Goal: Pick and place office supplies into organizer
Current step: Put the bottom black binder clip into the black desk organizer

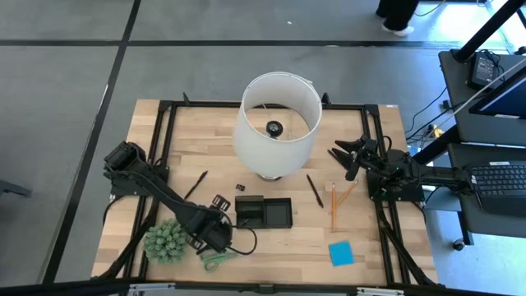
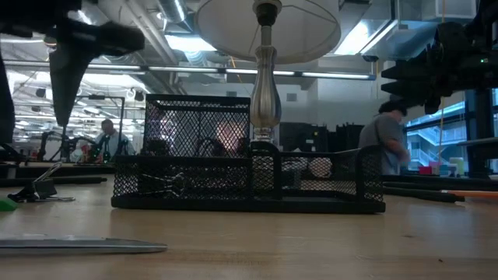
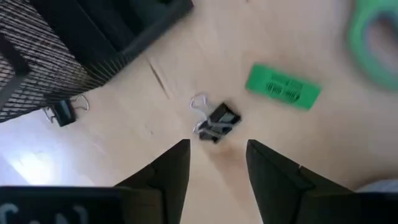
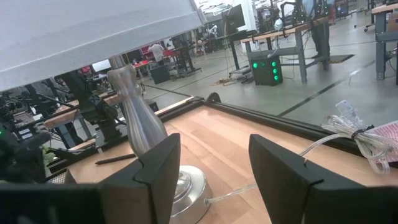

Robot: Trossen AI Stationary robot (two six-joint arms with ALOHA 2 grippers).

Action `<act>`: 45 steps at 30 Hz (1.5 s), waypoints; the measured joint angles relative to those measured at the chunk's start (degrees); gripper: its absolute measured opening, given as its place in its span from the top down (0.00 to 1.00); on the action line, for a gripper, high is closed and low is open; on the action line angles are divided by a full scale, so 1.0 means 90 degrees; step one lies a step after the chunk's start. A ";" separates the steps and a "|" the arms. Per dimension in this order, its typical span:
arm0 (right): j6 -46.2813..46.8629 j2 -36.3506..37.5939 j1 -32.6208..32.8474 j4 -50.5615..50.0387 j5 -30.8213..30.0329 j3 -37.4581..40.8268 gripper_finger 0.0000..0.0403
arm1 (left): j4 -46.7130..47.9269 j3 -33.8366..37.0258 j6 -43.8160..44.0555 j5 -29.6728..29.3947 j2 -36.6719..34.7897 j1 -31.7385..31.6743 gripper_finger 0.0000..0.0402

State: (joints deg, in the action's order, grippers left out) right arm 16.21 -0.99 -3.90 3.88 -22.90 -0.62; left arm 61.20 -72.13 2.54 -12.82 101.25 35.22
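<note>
I am looking down past my left tool (image 3: pixel 217 163), which is hanging just above the counter (image 1: pixel 288 247) with its two fingers spread apart and gripping nothing; a small dark binder clip (image 3: pixel 216 122) is lying on the wood right ahead of the fingertips, not touching them. A green eraser (image 3: pixel 283 87) is resting just beyond the clip, and the green handle of the scissors (image 3: pixel 373 31) is showing near it. From above, this tool (image 1: pixel 215 237) is sitting at the near left of the counter, just left of the black mesh organizer (image 1: pixel 264 212) and beside the spiky green plant (image 1: pixel 164 240). Another clip is lying just behind the organizer. My right tool (image 1: pixel 345 158) is waiting at the far right with its fingers wide and empty, near the white lamp (image 1: pixel 277 123). A dark pen (image 1: pixel 315 191), an orange pencil (image 1: pixel 334 205) and a blue sticky pad (image 1: pixel 341 253) are lying right of the organizer.
</note>
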 joint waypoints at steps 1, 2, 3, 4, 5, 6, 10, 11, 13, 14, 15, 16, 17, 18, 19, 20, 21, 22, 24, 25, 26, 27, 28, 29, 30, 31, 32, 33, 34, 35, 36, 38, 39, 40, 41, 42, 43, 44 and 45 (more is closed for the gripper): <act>-0.0003 0.0000 0.0002 0.0000 0.0000 0.0000 0.52 | -0.0023 0.0051 -0.0056 -0.0049 0.0000 0.0000 0.63; -0.0005 0.0000 0.0001 0.0000 0.0000 0.0001 0.52 | -0.0059 0.0105 -0.0086 -0.0084 0.0000 -0.0004 0.63; -0.0005 0.0000 0.0002 0.0000 0.0000 0.0000 0.52 | -0.0124 0.0165 -0.0087 -0.0104 0.0000 -0.0031 0.63; -0.0007 0.0000 0.0002 0.0000 0.0000 0.0002 0.52 | -0.0184 0.0214 -0.0090 -0.0104 0.0000 -0.0060 0.63; -0.0009 0.0000 0.0000 0.0000 0.0000 0.0000 0.52 | -0.0277 0.0260 -0.0090 -0.0111 -0.0002 -0.0091 0.63; -0.0012 0.0000 0.0002 0.0000 0.0000 0.0002 0.52 | -0.0398 0.0306 -0.0090 -0.0091 -0.0002 -0.0125 0.63; -0.0015 0.0000 0.0002 0.0000 0.0000 0.0000 0.52 | -0.0802 0.0495 -0.0092 -0.0064 -0.0002 -0.0241 0.63; -0.0015 0.0000 0.0001 0.0000 0.0000 0.0000 0.52 | -0.0810 0.0496 -0.0097 -0.0058 -0.0002 -0.0271 0.63; -0.0015 0.0000 0.0002 0.0000 0.0000 0.0002 0.52 | -0.0789 0.0496 -0.0099 -0.0043 -0.0002 -0.0320 0.64; -0.0015 0.0000 0.0000 0.0000 0.0000 0.0000 0.52 | -0.0788 0.0496 -0.0107 -0.0039 -0.0004 -0.0349 0.64; -0.0015 0.0000 0.0002 0.0000 0.0000 0.0000 0.52 | -0.0790 0.0496 -0.0157 -0.0039 -0.0005 -0.0373 0.64; -0.0017 0.0000 0.0002 -0.0001 0.0000 0.0000 0.52 | -0.0790 0.0496 -0.0257 -0.0024 -0.0005 -0.0394 0.64; -0.0017 0.0000 0.0000 0.0000 0.0000 0.0002 0.52 | -0.0788 0.0496 -0.0383 0.0012 -0.0005 -0.0407 0.64; -0.0017 0.0000 -0.0001 0.0000 0.0000 0.0000 0.52 | -0.0791 0.0496 -0.0514 0.0080 0.0001 -0.0432 0.64; -0.0017 0.0000 0.0002 0.0000 0.0000 0.0000 0.52 | -0.0796 0.0496 -0.0617 0.0156 0.0019 -0.0453 0.64; -0.0017 0.0000 0.0000 0.0000 0.0000 0.0000 0.52 | -0.0795 0.0496 -0.0700 0.0259 0.0043 -0.0481 0.64; -0.0017 0.0000 0.0002 0.0000 0.0000 0.0000 0.52 | -0.0791 0.0499 -0.0777 0.0352 0.0069 -0.0483 0.64; -0.0017 0.0000 0.0002 0.0000 0.0000 0.0000 0.52 | -0.0802 0.0499 -0.0848 0.0400 0.0089 -0.0486 0.64; -0.0017 0.0000 0.0002 0.0000 0.0000 0.0000 0.52 | -0.0806 0.0501 -0.0971 0.0419 0.0095 -0.0486 0.64; -0.0017 0.0000 0.0001 0.0000 0.0000 0.0002 0.52 | -0.0838 0.0520 -0.0985 0.0418 0.0095 -0.0486 0.64; -0.0017 0.0000 0.0000 0.0000 0.0000 0.0000 0.52 | -0.0891 0.0561 -0.0983 0.0416 0.0095 -0.0498 0.64; -0.0019 0.0000 0.0001 0.0000 0.0000 0.0000 0.52 | -0.0901 0.0607 -0.0972 0.0418 0.0096 -0.0511 0.64; -0.0019 0.0000 0.0002 0.0000 0.0000 0.0002 0.52 | -0.0900 0.0655 -0.0947 0.0419 0.0097 -0.0516 0.64; -0.0019 0.0000 0.0001 0.0000 0.0000 0.0002 0.52 | -0.0924 0.0709 -0.0923 0.0446 0.0097 -0.0519 0.64; -0.0019 0.0000 0.0000 0.0000 0.0000 0.0000 0.52 | -0.1004 0.0780 -0.0918 0.0471 0.0097 -0.0522 0.64; -0.0019 0.0000 0.0001 0.0000 0.0000 0.0000 0.52 | -0.1073 0.0844 -0.0918 0.0471 0.0099 -0.0520 0.64; -0.0019 0.0000 0.0002 0.0000 0.0000 0.0001 0.52 | -0.1134 0.0895 -0.0918 0.0489 0.0100 -0.0520 0.64; -0.0019 0.0000 0.0001 0.0000 0.0000 0.0001 0.52 | -0.1167 0.0914 -0.0910 0.0493 0.0101 -0.0518 0.64; -0.0019 0.0000 0.0001 0.0000 0.0000 0.0000 0.52 | -0.1174 0.0914 -0.0873 0.0495 0.0100 -0.0515 0.64; -0.0019 0.0000 0.0002 0.0000 0.0000 0.0000 0.52 | -0.1180 0.0912 -0.0866 0.0498 0.0100 -0.0515 0.64; -0.0019 0.0000 0.0001 0.0000 0.0000 0.0001 0.52 | -0.1193 0.0914 -0.0867 0.0496 0.0100 -0.0516 0.64; -0.0019 0.0000 0.0000 0.0000 0.0000 0.0000 0.52 | -0.1253 0.0912 -0.0867 0.0496 0.0102 -0.0517 0.64; -0.0019 0.0000 0.0000 0.0000 0.0000 0.0000 0.52 | -0.1295 0.0914 -0.0862 0.0499 0.0102 -0.0517 0.64; -0.0019 0.0000 -0.0001 0.0000 0.0000 0.0000 0.52 | -0.1329 0.0912 -0.0857 0.0533 0.0102 -0.0517 0.64; -0.0019 0.0000 0.0001 0.0000 0.0000 0.0000 0.52 | -0.1371 0.0912 -0.0857 0.0594 0.0102 -0.0517 0.64; -0.0019 0.0000 0.0000 -0.0002 0.0000 0.0000 0.52 | -0.1411 0.0912 -0.0859 0.0639 0.0100 -0.0517 0.64; -0.0019 0.0000 -0.0001 0.0000 0.0000 0.0000 0.52 | -0.1445 0.0912 -0.0857 0.0691 0.0102 -0.0517 0.64; -0.0019 0.0000 -0.0001 0.0000 0.0000 0.0001 0.52 | -0.1467 0.0912 -0.0855 0.0742 0.0102 -0.0517 0.64; -0.0019 0.0000 0.0001 0.0000 0.0000 0.0000 0.52 | -0.1468 0.0912 -0.0855 0.0768 0.0100 -0.0517 0.64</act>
State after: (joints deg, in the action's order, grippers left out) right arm 16.03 -0.99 -3.89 3.88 -22.90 -0.62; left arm 47.99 -63.92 -5.15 -5.91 102.16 30.57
